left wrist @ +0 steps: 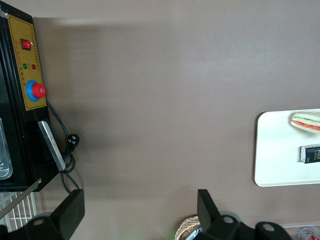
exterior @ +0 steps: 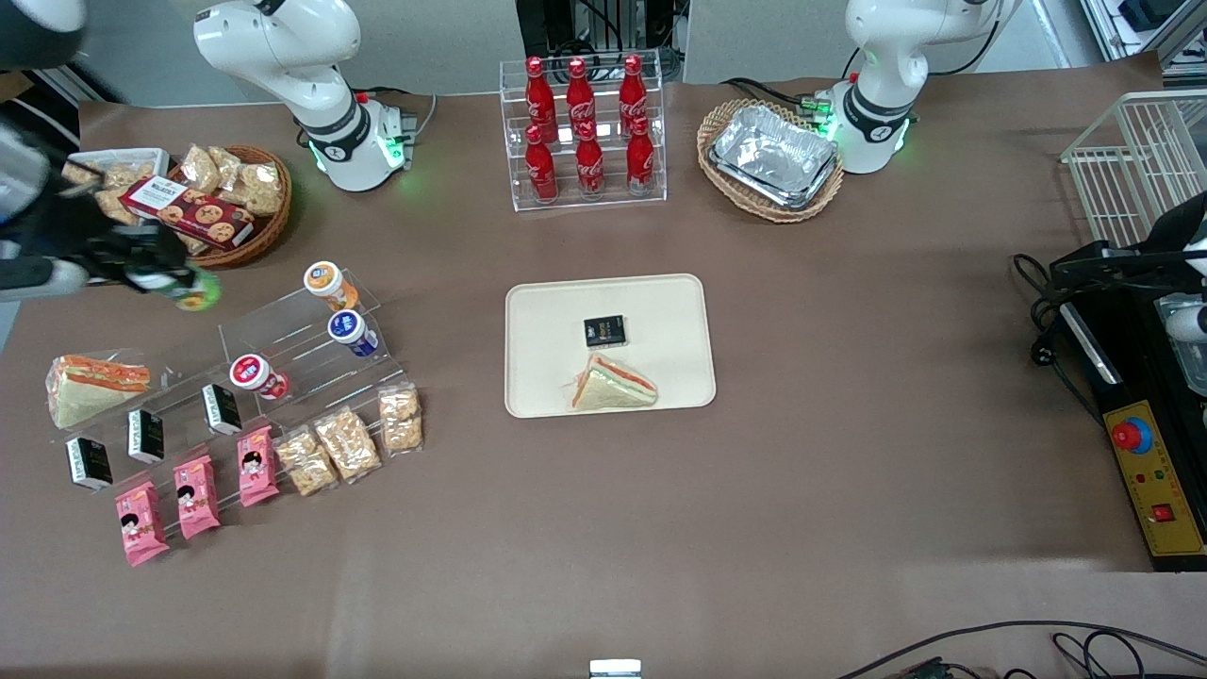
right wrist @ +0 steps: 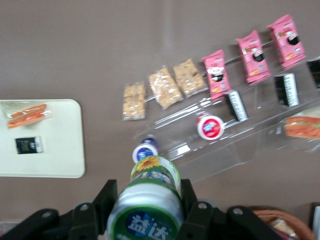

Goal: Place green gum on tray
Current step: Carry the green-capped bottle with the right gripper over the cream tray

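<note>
My gripper (right wrist: 147, 197) is shut on the green gum (right wrist: 147, 205), a white bottle with a green-ringed lid and green label, its two black fingers pressed to the bottle's sides. In the front view the gripper (exterior: 174, 283) holds the green gum (exterior: 193, 290) in the air at the working arm's end of the table, above the clear step rack (exterior: 283, 349). The cream tray (exterior: 547, 311) lies mid-table with a wrapped sandwich (exterior: 613, 385) and a small black packet (exterior: 604, 329) on it. The tray (right wrist: 55, 145) also shows from the wrist.
On the step rack stand an orange-lidded bottle (exterior: 328, 281), a blue-lidded bottle (exterior: 350, 330) and a red-lidded one (exterior: 255, 373), with black packets, pink packs and cracker bags lower down. A snack basket (exterior: 240, 203), a cola rack (exterior: 585, 132) and a foil-tray basket (exterior: 771, 158) line the back.
</note>
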Controlling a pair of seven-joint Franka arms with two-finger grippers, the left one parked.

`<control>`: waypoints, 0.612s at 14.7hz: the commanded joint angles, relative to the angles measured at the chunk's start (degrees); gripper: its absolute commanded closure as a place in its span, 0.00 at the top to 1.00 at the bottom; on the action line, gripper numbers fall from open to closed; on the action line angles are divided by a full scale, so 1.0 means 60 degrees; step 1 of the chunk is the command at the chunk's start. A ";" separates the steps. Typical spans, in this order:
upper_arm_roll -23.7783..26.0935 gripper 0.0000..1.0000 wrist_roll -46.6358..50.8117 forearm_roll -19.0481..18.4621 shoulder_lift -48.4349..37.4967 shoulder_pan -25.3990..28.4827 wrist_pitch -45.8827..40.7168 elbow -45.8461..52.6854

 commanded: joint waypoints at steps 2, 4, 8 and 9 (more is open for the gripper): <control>0.0075 0.19 0.2948 0.0210 0.0394 0.1717 -0.0231 0.0402; 0.0075 0.19 0.4076 0.0355 0.0629 0.2421 0.0017 0.0373; 0.0075 0.19 0.5631 0.0400 0.0805 0.3433 0.1187 -0.0474; 0.0075 0.19 0.5925 0.0386 0.0805 0.3653 0.1669 -0.0912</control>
